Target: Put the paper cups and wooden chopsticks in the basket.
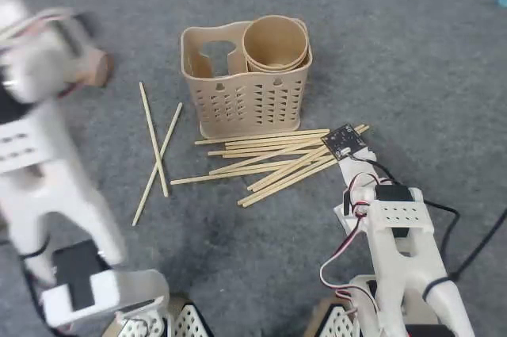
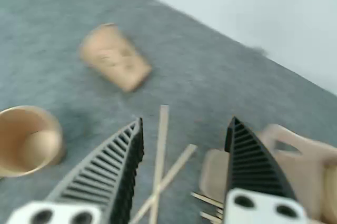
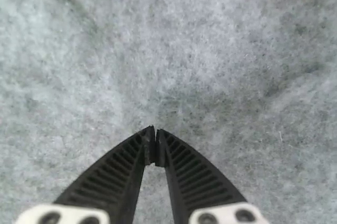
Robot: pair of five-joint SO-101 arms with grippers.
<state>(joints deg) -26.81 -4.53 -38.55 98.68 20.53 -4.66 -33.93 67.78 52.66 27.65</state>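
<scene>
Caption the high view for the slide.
Paper cups stacked in the basket; wooden chopsticks strewn on the grey table beside it.

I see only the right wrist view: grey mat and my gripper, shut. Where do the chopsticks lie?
Observer: Most chopsticks lie in a pile in front of the basket, on the arms' side.
Operator: Are any cups inside it already?
Observer: Yes, paper cups stand stacked inside the basket.
Operator: What about the left gripper?
Observer: The left gripper is open and holds nothing.
</scene>
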